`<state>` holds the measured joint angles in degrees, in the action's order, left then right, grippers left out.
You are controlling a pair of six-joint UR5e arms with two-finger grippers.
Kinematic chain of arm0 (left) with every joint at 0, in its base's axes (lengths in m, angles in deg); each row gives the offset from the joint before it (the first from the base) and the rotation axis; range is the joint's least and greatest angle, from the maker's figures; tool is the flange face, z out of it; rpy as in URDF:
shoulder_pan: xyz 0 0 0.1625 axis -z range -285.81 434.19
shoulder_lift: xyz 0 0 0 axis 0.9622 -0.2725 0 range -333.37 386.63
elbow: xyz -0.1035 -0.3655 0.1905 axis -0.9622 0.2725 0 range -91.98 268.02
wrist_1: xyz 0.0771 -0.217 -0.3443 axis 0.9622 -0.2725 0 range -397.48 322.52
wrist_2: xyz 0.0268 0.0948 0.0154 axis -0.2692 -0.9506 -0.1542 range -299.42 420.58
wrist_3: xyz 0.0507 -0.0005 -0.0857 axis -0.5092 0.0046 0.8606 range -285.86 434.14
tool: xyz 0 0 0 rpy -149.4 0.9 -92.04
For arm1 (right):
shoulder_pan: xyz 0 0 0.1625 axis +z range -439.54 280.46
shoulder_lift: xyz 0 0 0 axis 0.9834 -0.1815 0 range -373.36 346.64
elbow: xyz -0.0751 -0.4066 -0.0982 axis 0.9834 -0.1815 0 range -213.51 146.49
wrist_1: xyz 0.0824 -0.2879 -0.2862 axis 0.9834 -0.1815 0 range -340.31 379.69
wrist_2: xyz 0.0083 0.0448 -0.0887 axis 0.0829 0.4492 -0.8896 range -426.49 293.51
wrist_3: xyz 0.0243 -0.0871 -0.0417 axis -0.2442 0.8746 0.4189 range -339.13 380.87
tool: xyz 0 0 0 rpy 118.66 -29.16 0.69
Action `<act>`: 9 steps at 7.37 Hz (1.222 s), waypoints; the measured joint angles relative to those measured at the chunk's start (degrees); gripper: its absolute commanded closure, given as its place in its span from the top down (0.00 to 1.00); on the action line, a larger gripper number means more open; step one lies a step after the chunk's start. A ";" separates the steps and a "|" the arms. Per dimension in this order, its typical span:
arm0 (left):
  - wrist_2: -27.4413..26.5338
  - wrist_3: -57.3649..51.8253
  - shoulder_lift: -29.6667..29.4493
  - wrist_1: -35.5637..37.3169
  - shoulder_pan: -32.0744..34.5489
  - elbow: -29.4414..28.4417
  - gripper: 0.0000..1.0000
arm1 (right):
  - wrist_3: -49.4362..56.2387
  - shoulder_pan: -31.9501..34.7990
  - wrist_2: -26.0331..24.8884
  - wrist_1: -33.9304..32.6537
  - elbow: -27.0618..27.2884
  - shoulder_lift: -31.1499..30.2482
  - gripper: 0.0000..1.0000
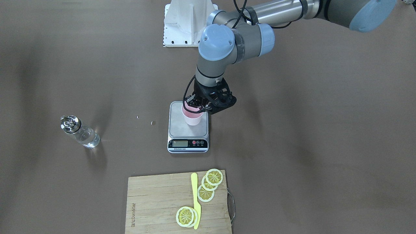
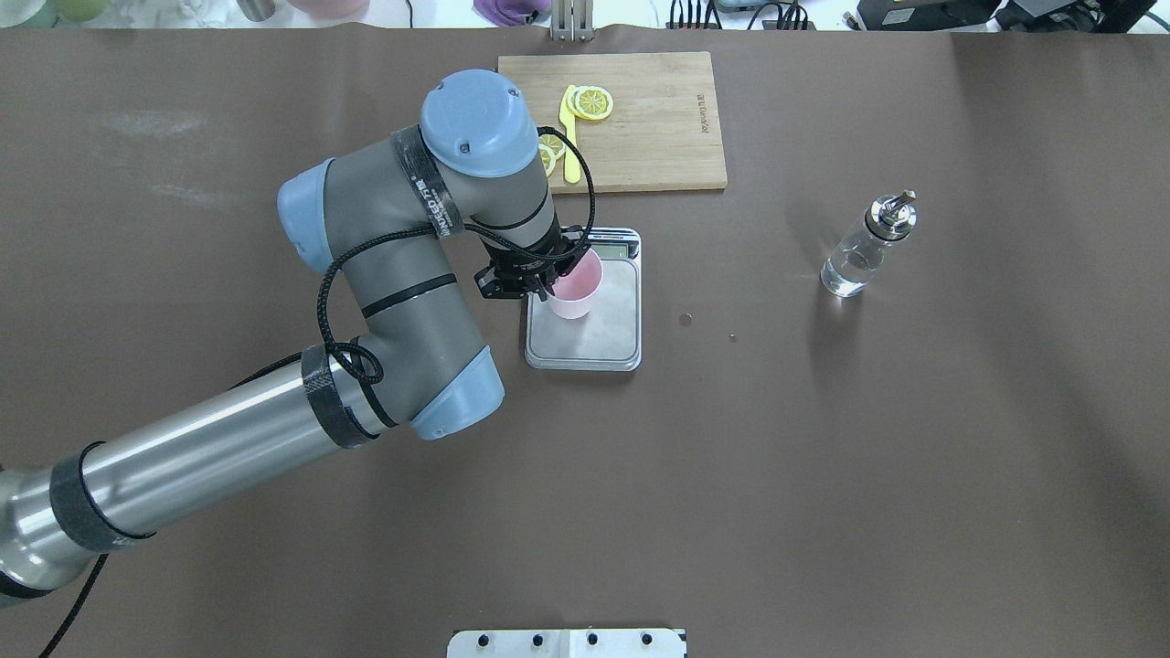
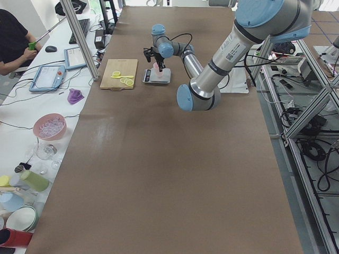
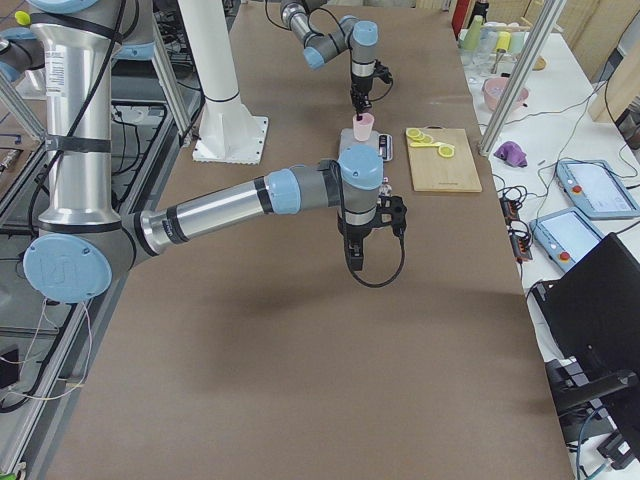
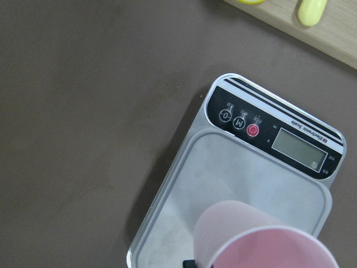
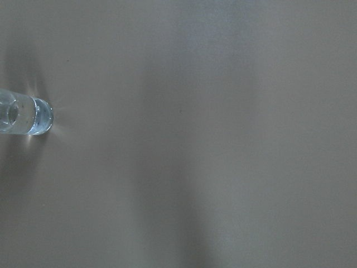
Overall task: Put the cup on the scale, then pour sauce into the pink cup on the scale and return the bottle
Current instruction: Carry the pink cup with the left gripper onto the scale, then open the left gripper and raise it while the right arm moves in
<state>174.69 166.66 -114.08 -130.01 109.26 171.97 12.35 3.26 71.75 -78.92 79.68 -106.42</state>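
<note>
Cup (image 1: 192, 118) first: you find it over the silver platform of the scale (image 1: 182, 131). Its base seems to rest there, though I cannot say for sure that it touches. The left gripper (image 1: 197, 108) reaches down from above and is closed on the cup's rim, one finger inside and one outside, as far as I can judge.

The bottle (image 2: 861, 254) stands upright on the table (image 2: 823, 457), well apart from the scale, on the robot's right side. The clear sauce (image 2: 843, 274) is in its lower part and the metal spout is on top. Your next moves depend on this relation: the bottle lies to the right of the scale, its long axis is vertical, and the right arm is the nearer one. The right gripper (image 4: 355, 255) shows only in the side view, hanging above the table, so you cannot tell whether it is open or closed. Its wrist camera catches the bottle at the picture's edge.

On the scale's black strip you can read "Electronic Scale", and one button carries "M". The cutting board (image 1: 156, 201) has a burnt mark, too unclear to read.
</note>
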 measured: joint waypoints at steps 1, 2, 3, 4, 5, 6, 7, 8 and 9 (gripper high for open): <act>-0.50 -0.03 -0.07 -0.06 0.00 -0.18 0.97 | -0.02 0.00 -0.05 0.00 0.06 0.11 1.00; -0.76 -0.03 -0.13 -0.09 0.00 -0.18 0.97 | -0.12 -0.01 0.01 0.00 0.11 0.19 1.00; -0.85 0.00 -0.15 -0.08 0.08 0.14 0.97 | -0.27 -0.01 0.11 -0.05 0.27 0.22 1.00; -0.87 0.02 -0.16 -0.03 0.43 0.99 0.97 | -0.37 -0.01 0.10 -0.12 0.55 0.22 1.00; -0.86 -0.01 -0.01 0.11 1.06 2.10 0.97 | -0.41 -0.01 -0.01 -0.16 0.80 0.21 1.00; -0.77 -0.14 0.24 0.40 1.95 2.91 0.97 | -0.43 -0.01 -0.03 -0.14 0.94 0.25 1.00; -0.51 -0.34 0.82 0.73 3.32 3.99 0.97 | -0.50 -0.01 0.04 -0.01 1.01 0.32 1.00; 0.01 -0.70 2.28 0.98 4.99 5.78 0.97 | -1.21 -0.26 -0.01 0.17 1.07 0.76 1.00; 1.32 -2.00 4.55 1.37 7.09 8.13 0.97 | -3.75 -1.35 -0.23 0.33 1.26 1.74 0.99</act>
<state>176.01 164.66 -109.53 -128.64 116.34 180.10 8.60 1.91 71.52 -78.59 80.94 -104.67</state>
